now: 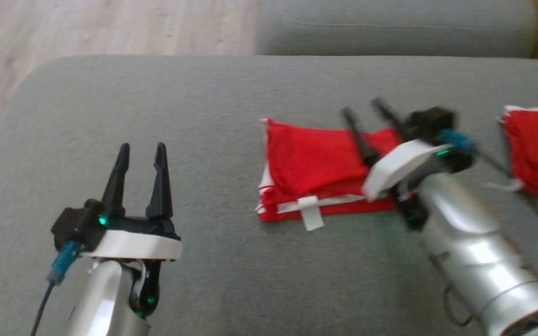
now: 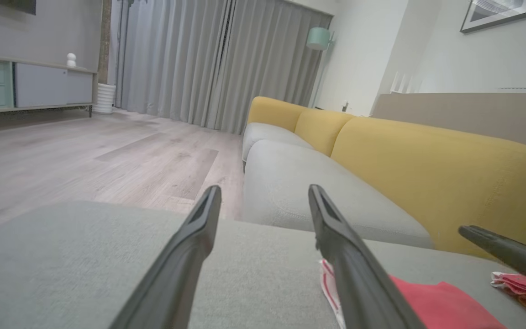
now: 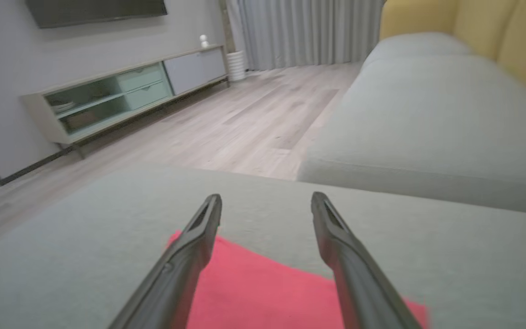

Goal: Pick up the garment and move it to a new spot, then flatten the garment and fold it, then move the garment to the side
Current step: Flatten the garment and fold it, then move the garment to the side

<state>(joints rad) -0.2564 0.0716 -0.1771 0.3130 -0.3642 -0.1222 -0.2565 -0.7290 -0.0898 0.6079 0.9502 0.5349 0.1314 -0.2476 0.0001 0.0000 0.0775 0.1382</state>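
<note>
Nearest: black 2-fingered left gripper [image 1: 142, 149], spread wide, empty, parked clear. Matching right gripper [image 1: 361, 108] splayed, gripping nothing, over folded red cloth garment [image 1: 315, 163], probably poised to move it aside.

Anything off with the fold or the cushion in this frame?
Minor only. The folded red garment lies flat on the grey cushion, but a white tab sticks out past its near edge, slightly tilted. No spill or damage visible. The right hand is open above it, holding nothing.
</note>
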